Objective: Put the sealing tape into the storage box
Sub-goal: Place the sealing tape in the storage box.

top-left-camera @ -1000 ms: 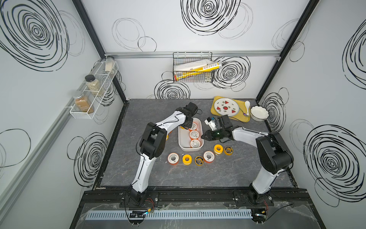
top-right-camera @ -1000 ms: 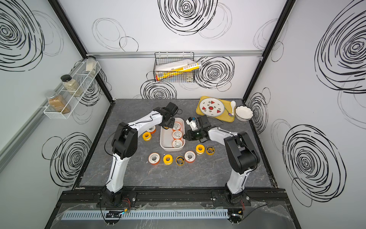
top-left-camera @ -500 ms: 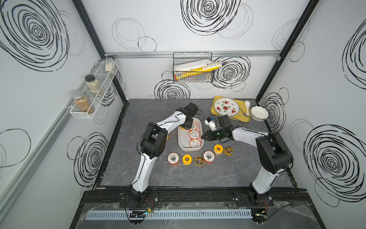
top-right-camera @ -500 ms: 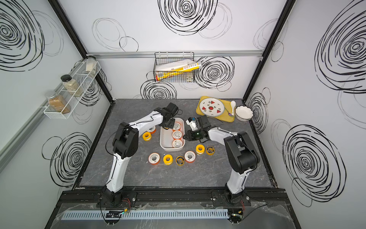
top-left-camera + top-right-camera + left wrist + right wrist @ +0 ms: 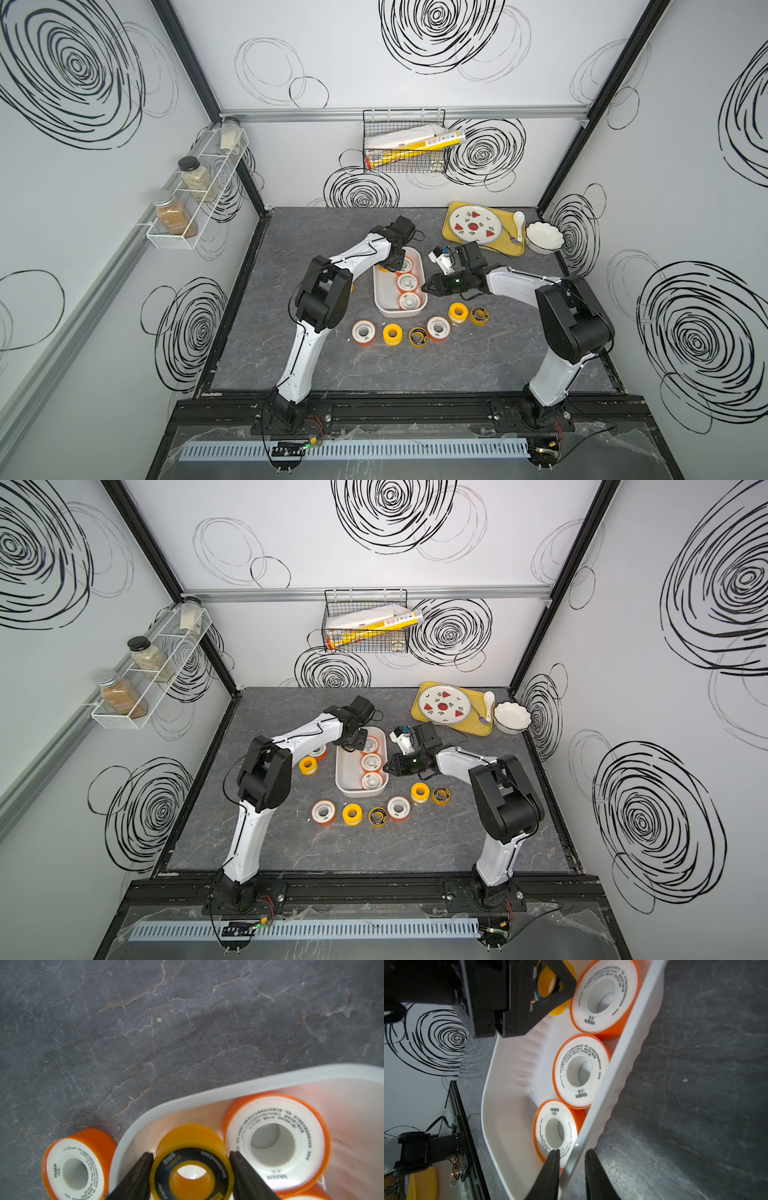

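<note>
left hand clamps round black-faced spool | right hand pinches glossy box rim

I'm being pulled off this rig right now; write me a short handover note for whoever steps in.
Left gripper: shut on a black-faced yellow spool, low inside the box, not yet released.
Right gripper: clamped on the box's right wall, one finger inside, one outside.
Done: three orange spools lie in the box.
Left: eight on the table: a row of six in front of the box, a yellow spool and an orange spool on its left.
Likely next: release the held spool, then fetch the rest.
</note>
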